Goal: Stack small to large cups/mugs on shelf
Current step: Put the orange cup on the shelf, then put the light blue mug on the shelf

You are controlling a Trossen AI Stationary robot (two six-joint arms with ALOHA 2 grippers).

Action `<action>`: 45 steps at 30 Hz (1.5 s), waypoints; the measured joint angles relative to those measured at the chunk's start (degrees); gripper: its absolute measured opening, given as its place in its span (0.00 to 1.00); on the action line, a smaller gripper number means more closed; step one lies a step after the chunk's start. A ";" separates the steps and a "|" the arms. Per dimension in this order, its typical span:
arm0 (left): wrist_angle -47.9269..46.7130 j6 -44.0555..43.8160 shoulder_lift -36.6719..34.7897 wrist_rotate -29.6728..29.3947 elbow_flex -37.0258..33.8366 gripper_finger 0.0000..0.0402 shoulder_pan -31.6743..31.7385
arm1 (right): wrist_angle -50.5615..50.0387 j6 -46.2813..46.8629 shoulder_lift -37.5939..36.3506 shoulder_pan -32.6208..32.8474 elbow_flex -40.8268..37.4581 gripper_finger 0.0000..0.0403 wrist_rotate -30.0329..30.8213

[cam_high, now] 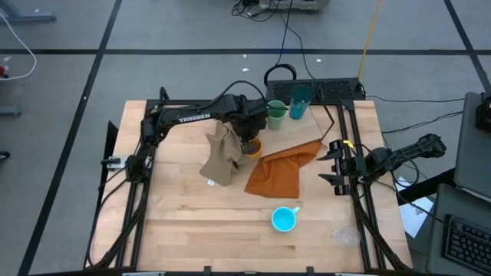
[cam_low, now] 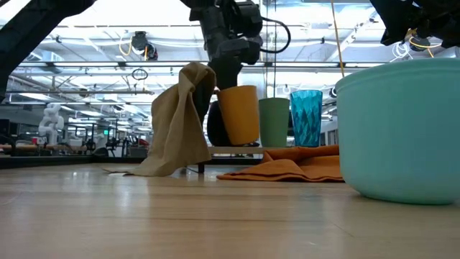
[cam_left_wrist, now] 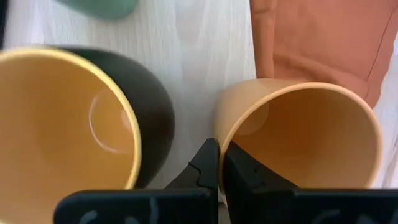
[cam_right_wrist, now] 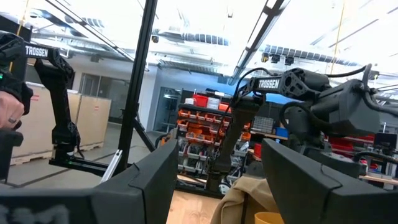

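The left gripper hangs near the worktop's centre, a little toward 11 o'clock, its jaws pinched tight on the rim of the small orange cup. In the low view that cup is tilted, and I cannot tell whether its base touches the shelf. Just beside it, on the 12 o'clock side, is the yellow mug with its dark outside.

The light green cup stands at about 12 o'clock, with the tall teal tumbler just beside it toward 1 o'clock. A tan cloth lies crumpled at 10 o'clock from centre, and an orange cloth is spread toward 3 o'clock of the orange cup.

The bright cyan mug sits well apart at about 5 o'clock, close to the near edge.

The right gripper waits at the 3 o'clock edge, jaws parted and holding nothing.
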 joint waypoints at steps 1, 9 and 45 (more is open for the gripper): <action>-0.50 0.02 0.04 -0.02 0.00 0.01 0.00 | 0.00 0.00 -0.02 0.00 0.00 0.54 0.01; -0.18 -0.07 0.09 0.24 0.00 0.05 0.00 | -0.42 0.00 -0.02 0.01 0.00 0.54 0.02; -0.46 -0.32 0.09 -1.40 0.71 0.41 0.17 | -0.90 -0.04 -0.02 0.00 0.00 0.54 0.06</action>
